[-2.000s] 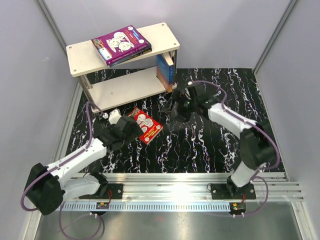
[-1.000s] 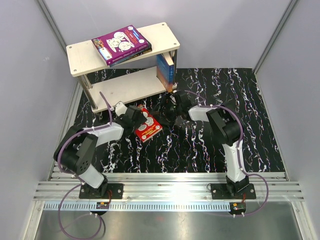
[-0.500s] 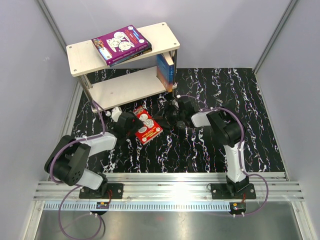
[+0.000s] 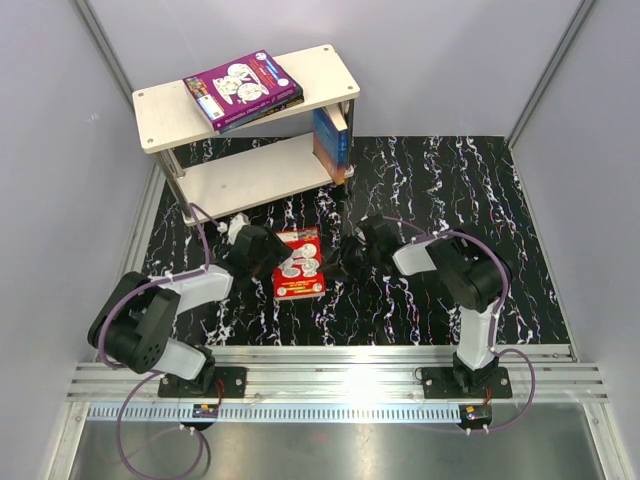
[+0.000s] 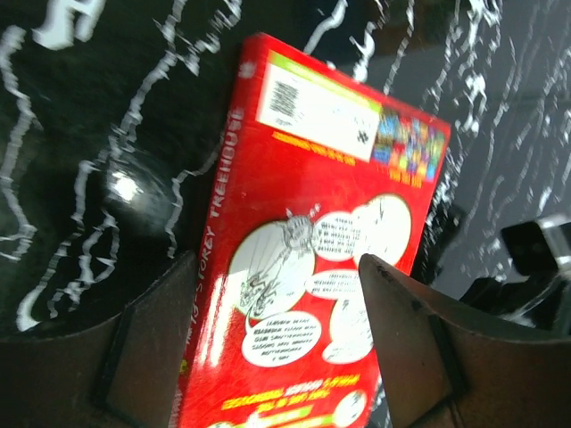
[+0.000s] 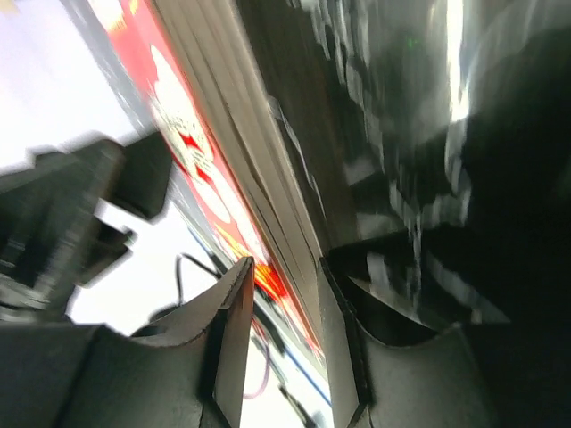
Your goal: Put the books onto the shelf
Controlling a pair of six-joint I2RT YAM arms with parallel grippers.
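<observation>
The left pincer (image 4: 270, 253) stands wide. Its two dark fingers (image 5: 147, 348) are spread over the red paperback with white cartoon figures (image 4: 298, 265), which lies flat on the black white-veined desk (image 4: 450, 200) and reaches under both of them. The right pincer (image 4: 342, 260) meets the same book from the opposite side. Its fingers (image 6: 234, 321) are drawn in narrow, with the pale page edge running between them. That close view is blurred, so I cannot tell whether they actually pinch it. The book sits directly between the two pincers.

Beyond them, away from the arm bases, stands the small two-tier shelf of pale boards on silver posts (image 4: 320, 68). On its top board, beyond the left pincer, lies the purple paperback with white figures (image 4: 240, 85), with a dark-covered book (image 4: 270, 110) under it. The blue paperback (image 4: 333, 140) stands upright at the right end of the lower board, a little beyond the right pincer.
</observation>
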